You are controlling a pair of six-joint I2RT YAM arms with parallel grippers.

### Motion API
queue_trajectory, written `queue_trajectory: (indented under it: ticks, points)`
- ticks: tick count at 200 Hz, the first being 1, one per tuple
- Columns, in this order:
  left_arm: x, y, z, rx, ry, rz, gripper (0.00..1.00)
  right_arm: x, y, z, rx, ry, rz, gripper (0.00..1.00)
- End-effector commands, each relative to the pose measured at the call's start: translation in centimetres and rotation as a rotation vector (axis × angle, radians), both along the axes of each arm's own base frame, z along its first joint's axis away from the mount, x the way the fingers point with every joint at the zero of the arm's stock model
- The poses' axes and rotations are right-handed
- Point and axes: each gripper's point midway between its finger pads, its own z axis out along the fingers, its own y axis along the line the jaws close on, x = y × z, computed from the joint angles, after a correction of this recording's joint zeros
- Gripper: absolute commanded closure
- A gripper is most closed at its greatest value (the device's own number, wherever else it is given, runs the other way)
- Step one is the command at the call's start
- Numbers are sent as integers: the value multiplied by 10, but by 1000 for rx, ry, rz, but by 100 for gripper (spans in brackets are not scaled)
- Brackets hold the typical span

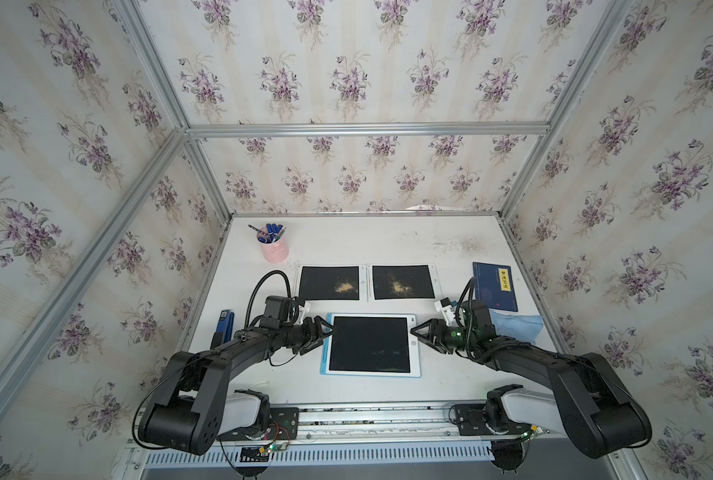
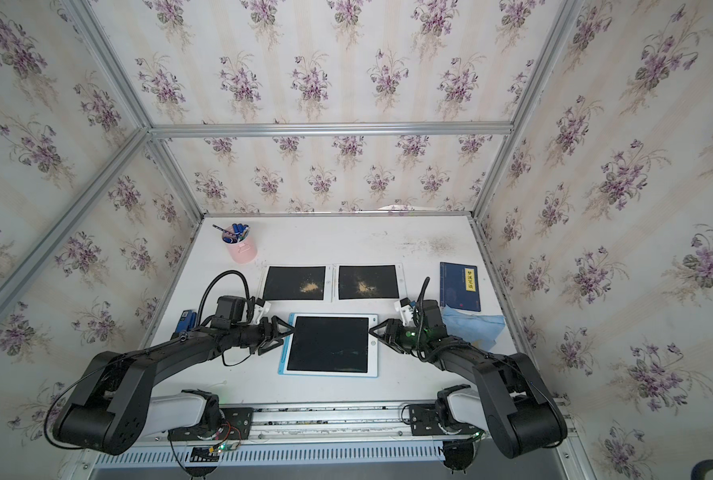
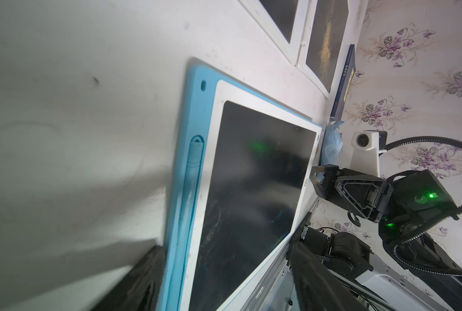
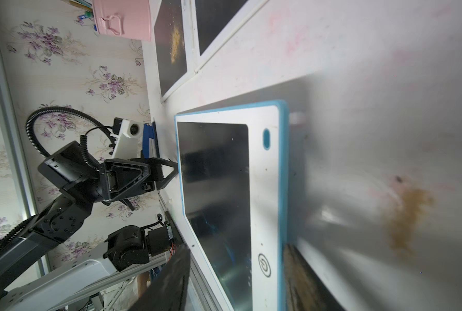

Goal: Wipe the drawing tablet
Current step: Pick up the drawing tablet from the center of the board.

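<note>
Tablet [image 1: 369, 345] between left gripper [image 1: 319, 338], right gripper [image 1: 423, 338]

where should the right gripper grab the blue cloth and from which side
I'd pinch a raised fold near the middle of the blue cloth, coming straight down from above with the right gripper. It lies crumpled and low on the table, so its edges give little to catch, and the blue book crowds its far side.

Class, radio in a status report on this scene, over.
Left gripper, right gripper open, flanking tablet. Blue cloth unheld beside book. Nothing in the way.
</note>
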Motion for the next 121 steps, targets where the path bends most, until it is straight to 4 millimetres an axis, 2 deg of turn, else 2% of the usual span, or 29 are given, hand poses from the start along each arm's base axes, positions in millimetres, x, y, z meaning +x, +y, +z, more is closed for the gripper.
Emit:
queue_trajectory:
  ticks: [1,26,77,96,121]
  points:
    - [-26,23,-35,164,148,49,23,-8,20,49,204,-67,121,44]
    - [-25,23,-35,163,146,50,23,-5,19,59,211,-90,114,44]
    - [-25,23,-35,163,147,51,23,-4,15,60,240,-73,89,47]
    - [-25,23,-34,162,146,51,23,-3,12,60,254,-64,67,51]
    - [-25,24,-35,165,146,52,23,0,10,60,257,-59,51,63]
